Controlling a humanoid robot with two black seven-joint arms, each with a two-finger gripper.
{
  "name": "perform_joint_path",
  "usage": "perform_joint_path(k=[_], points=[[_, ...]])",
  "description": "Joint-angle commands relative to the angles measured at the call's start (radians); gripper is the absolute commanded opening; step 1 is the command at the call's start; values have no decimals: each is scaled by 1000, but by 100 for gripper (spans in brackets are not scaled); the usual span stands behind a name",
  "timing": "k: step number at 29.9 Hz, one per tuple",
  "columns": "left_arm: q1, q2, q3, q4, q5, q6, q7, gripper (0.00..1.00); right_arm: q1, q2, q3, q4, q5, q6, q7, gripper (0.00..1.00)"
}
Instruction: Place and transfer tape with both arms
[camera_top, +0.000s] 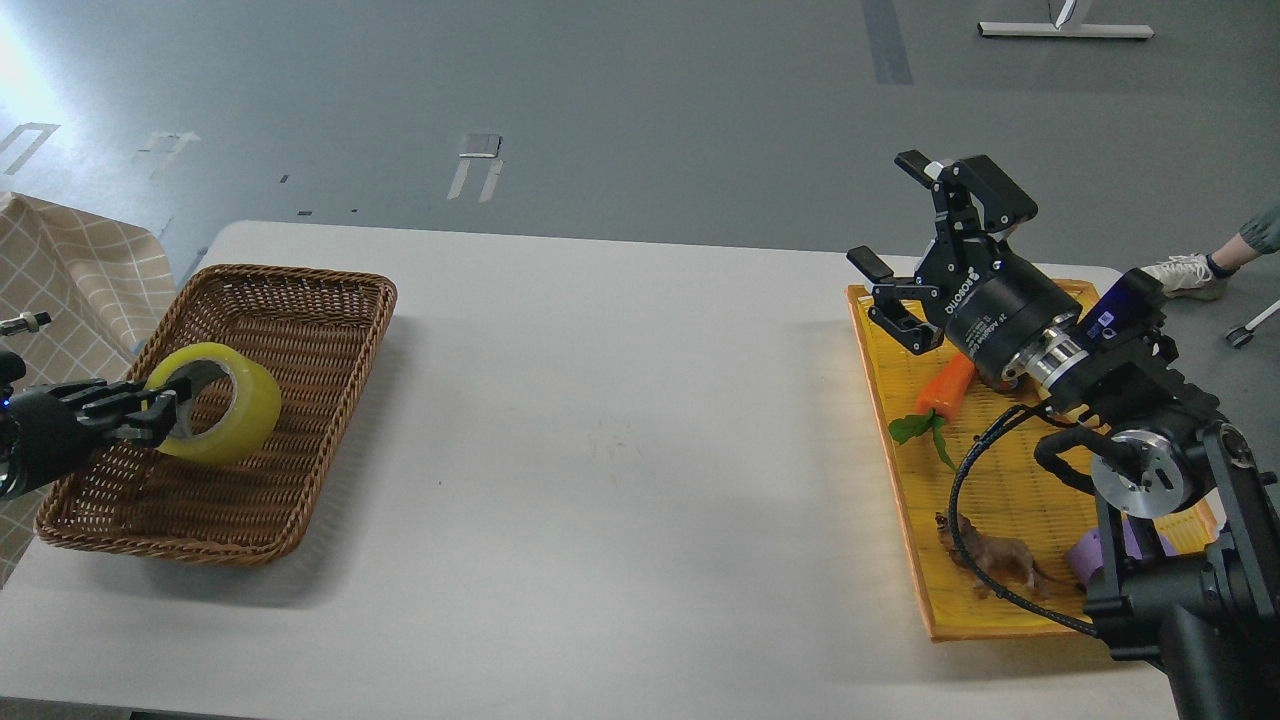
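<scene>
A long white table (600, 420) fills most of the head view, with grey floor beyond its far edge. On its left end sits a brown wicker basket (300, 310), rectangular and shallow, and on its right end lies a flat yellow tray (905, 470) of woven plastic. The right arm (1150, 470) rises from the lower right corner over the tray, hiding much of it, a black cable looping beside its silver joint disc. The right gripper (893, 212) at its far end points up and to the left above the tray's far corner, its two fingers spread wide with nothing between them. The left gripper (160, 410) reaches in from the left edge above the near-left part of the basket, its fingers pinching the wall of the tape (240, 405), one finger inside the grey-white core and the other at the outer side. The yellow roll stands on edge, its open core facing left and towards the camera, over the basket's interior; whether it touches the weave cannot be told. On the tray lie an orange toy carrot (945, 388) with green leaves, a small brown animal figure (995, 555) and, partly behind the arm, a purple object (1085, 552).
</scene>
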Motion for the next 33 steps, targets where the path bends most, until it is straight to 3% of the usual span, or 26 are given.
perform_joint_path(k=[1, 8, 10, 12, 13, 16, 20, 21, 22, 33], points=[[-1, -14, 0, 0, 6, -4, -1, 0, 0, 0, 0, 0, 0, 0, 0, 100], [-32, -37, 1, 8, 19, -14, -3, 0, -7, 0, 1, -1, 0, 0, 0, 100], [-59, -54, 0, 51, 17, -16, -1, 17, -7, 0, 3, -2, 0, -2, 1, 100], [-73, -70, 0, 75, 16, -16, -3, 25, -8, 0, 3, 0, 2, 0, 1, 100], [-90, -77, 1, 97, 16, -16, -3, 42, -11, 0, 4, 0, 2, 0, 1, 100], [-111, -79, 6, 112, 6, -16, -6, 70, -14, 0, 4, 3, 2, -2, 1, 100], [-111, -76, 6, 112, 5, -16, -14, 83, -17, 0, 4, 5, 2, -2, 1, 100], [-110, -74, 7, 111, 2, -16, -14, 93, -17, 0, 4, 5, 2, -2, 1, 100], [-108, -74, 7, 111, 2, -18, -14, 97, -17, 0, 4, 5, 2, -2, 1, 100], [-173, -74, -3, 94, -144, -18, -14, 98, -17, 0, 6, 3, 2, -3, 1, 100]])
